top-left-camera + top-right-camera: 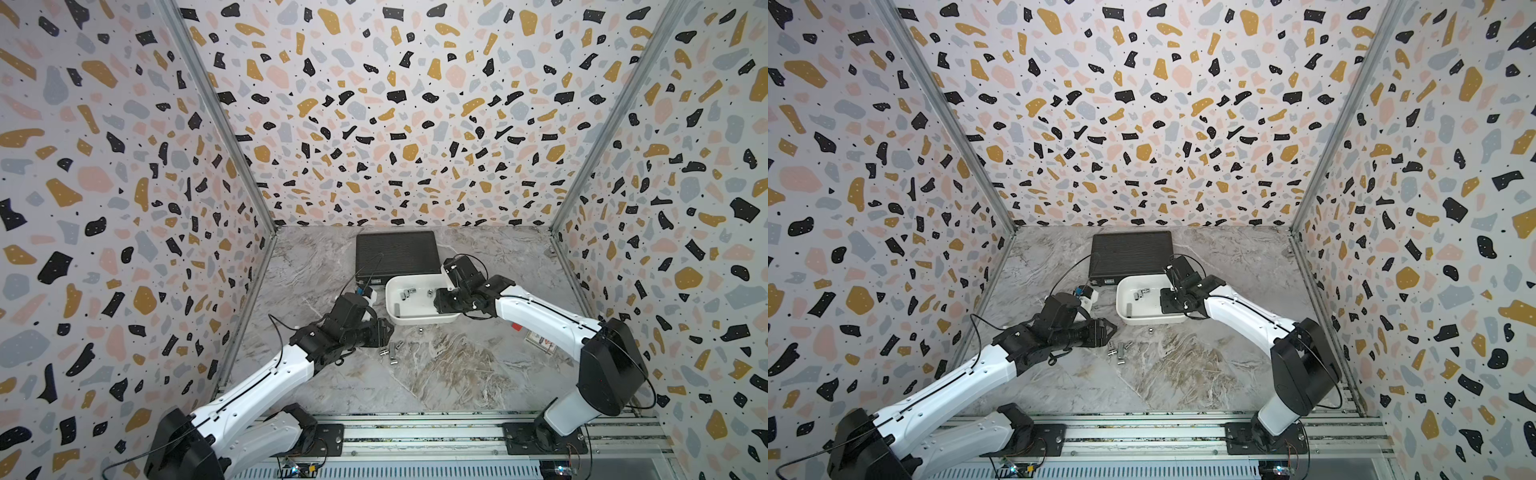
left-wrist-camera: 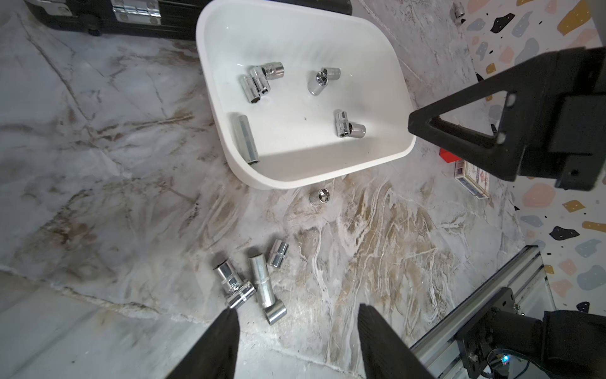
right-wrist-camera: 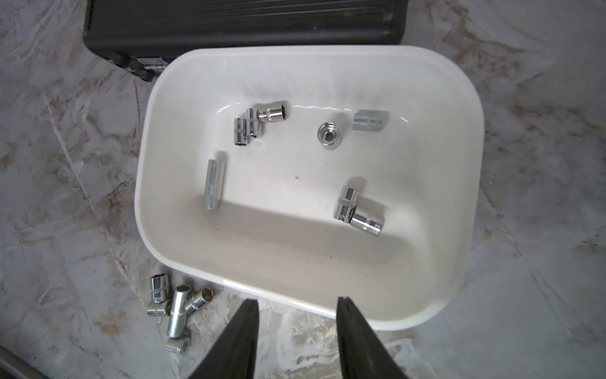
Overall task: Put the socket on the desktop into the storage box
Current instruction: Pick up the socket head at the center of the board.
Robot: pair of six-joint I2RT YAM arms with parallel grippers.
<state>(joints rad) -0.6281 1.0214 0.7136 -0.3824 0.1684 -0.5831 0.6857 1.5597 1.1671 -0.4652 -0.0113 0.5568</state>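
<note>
Chrome-steel sockets (image 2: 259,285) clustered on the table (image 2: 98,164) just short of the storage box (image 2: 328,178) look dense, rigid, slick, roll-prone, so pinch across the barrel mid-length; left tool (image 2: 296,310) near them and right tool (image 3: 296,300) over the box both part-open, empty.

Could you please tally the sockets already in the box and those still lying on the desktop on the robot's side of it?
Sockets in the box: 8
Loose sockets on the desktop: 6 (a cluster of 5, plus a lone one by the box)
Total: 14
</note>
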